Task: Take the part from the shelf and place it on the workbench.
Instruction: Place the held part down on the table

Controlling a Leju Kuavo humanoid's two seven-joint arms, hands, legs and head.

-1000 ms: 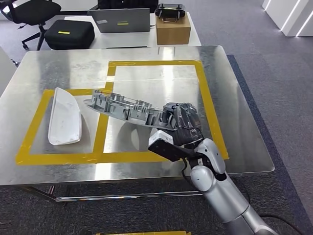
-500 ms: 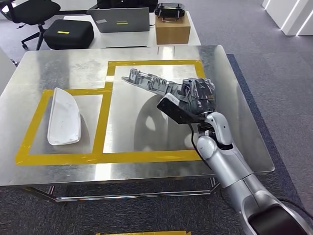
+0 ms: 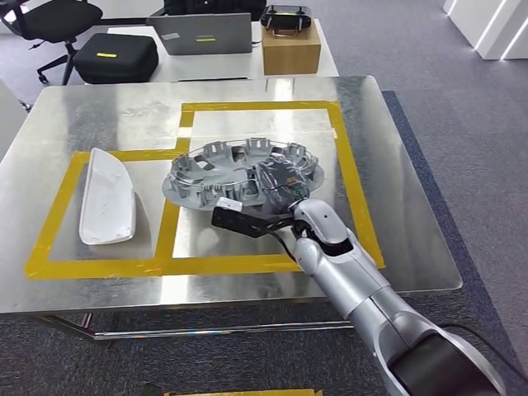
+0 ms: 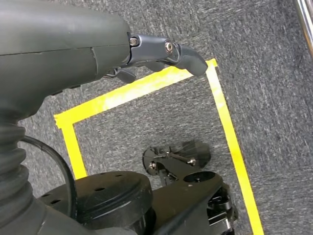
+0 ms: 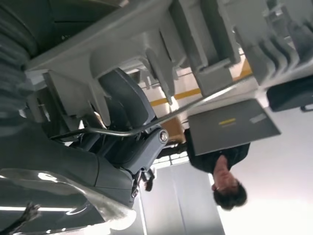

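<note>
The part [image 3: 214, 169], a round grey plastic wheel cover with clips around its rim, lies almost flat with its ribbed inner side up. It is low over the steel workbench [image 3: 112, 111] and across the yellow tape of the right-hand box. I cannot tell whether it touches the surface. My right hand [image 3: 280, 183] grips its near right rim. The right wrist view shows the thick thumb [image 5: 127, 100] pressed against the part's ribs [image 5: 207, 44] and wire ring. My left hand [image 4: 166, 51] hangs beside my body over grey carpet and holds nothing, its fingers stretched out.
A white curved cover [image 3: 109, 198] lies in the left taped box. Behind the workbench another table carries a laptop [image 3: 202, 35], a black case [image 3: 118, 56] and a cardboard box [image 3: 291, 49]. A person [image 5: 223, 176] sits beyond the laptop. Yellow floor tape [image 4: 147, 85] runs under my left hand.
My right arm has swung the part from tilted edge-on over the right box to nearly flat and lower, further left. The hand has turned and lies over its near right side.
</note>
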